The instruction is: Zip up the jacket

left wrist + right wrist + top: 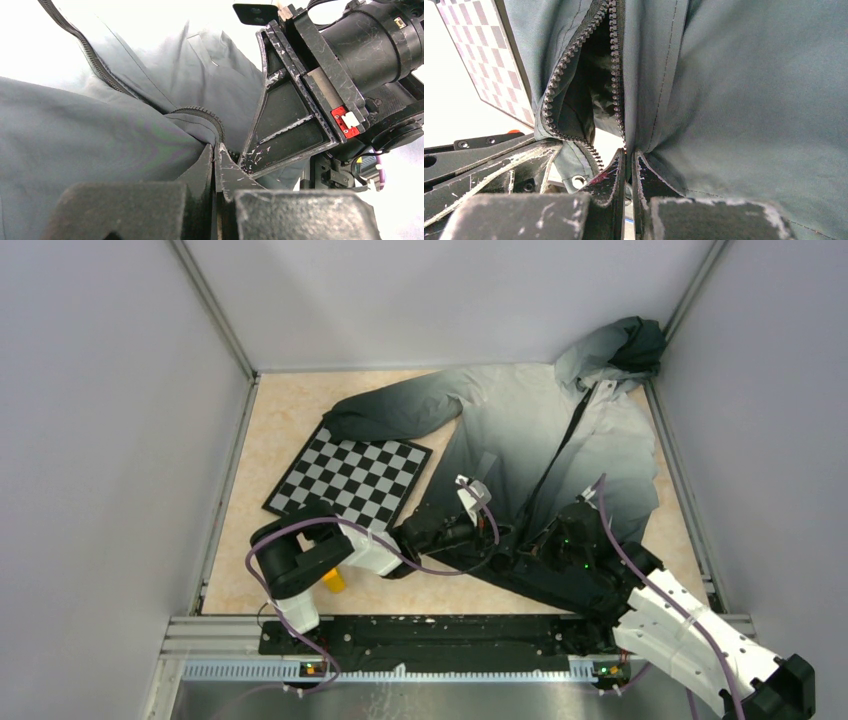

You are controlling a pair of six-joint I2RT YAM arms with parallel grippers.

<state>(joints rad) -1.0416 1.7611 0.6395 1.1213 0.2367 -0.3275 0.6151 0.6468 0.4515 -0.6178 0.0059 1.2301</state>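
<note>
The jacket lies spread on the table, hood at the far right, pale grey fading to black at the hem near me. Its dark front zipper stands open at the bottom. My left gripper is shut on the jacket's left front edge beside the zipper teeth. My right gripper is shut on the right front edge, just below where the two rows of teeth part. The two grippers sit close together at the hem. No zipper slider shows.
A black-and-white checkerboard lies left of the jacket, partly under its sleeve; it also shows in the right wrist view. A small yellow object sits by the left arm's base. Metal rails and grey walls bound the table.
</note>
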